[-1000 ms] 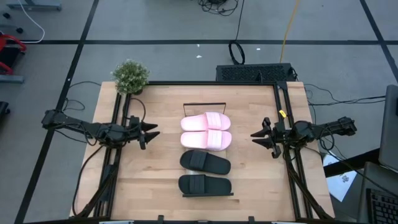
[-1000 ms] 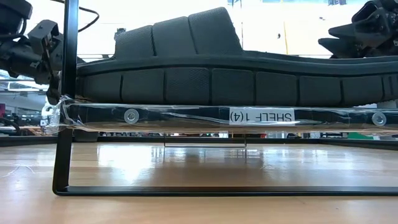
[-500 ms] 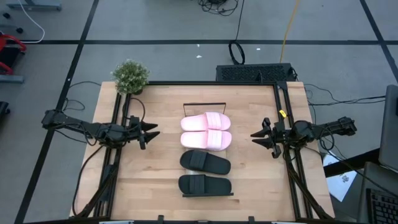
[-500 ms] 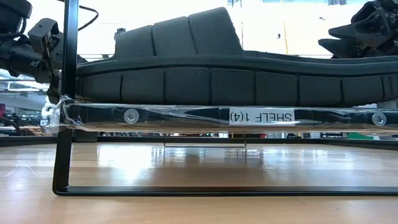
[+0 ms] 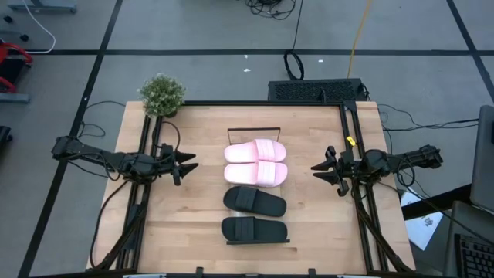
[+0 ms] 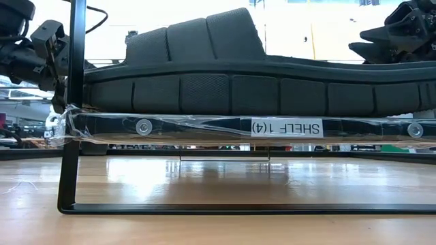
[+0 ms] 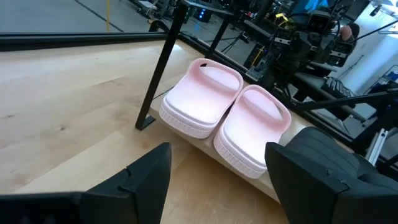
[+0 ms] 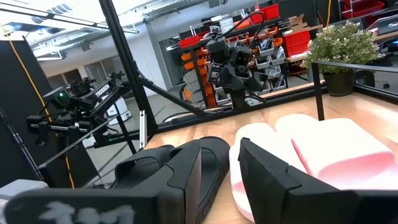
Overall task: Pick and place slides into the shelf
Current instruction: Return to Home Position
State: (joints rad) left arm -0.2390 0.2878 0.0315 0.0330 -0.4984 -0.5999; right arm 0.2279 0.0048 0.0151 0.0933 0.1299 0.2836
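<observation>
Grey floor [image 5: 231,31] with dark lines lies all around the wooden worktop [image 5: 201,224] in the high view. A little green plant [image 5: 162,94] stands on one corner. The shelf [image 5: 255,137] lies down the middle of the worktop, and all four slides sit on it in a row. The first pink slide [image 5: 253,151] touches the second pink slide [image 5: 256,173]. Next comes the first black slide [image 5: 255,202], a bit tilted. The last black slide [image 5: 255,229] sits at the end, by a black bar [image 5: 258,242]. The left gripper [image 5: 191,162] hangs over the left side of the worktop, well apart from the slides. Its fingers are spread and hold nothing. The right gripper [image 5: 315,170] hangs over the right side the same way, fingers apart and holding nothing.

From the low view, the last black slide fills most of the upper half of the picture, lying flat on the shelf. A white label [image 6: 286,127] is stuck on the shelf's edge. Dark arm parts show in both top corners.

From the left wrist view, the two fingers [image 7: 146,180] stand wide apart with nothing between them. Past them, the two pink slides lie side by side on the shelf.

From the right wrist view, the fingers [image 8: 280,186] have a small gap with nothing in it. Pink slides lie beyond, with the plant farther back.
</observation>
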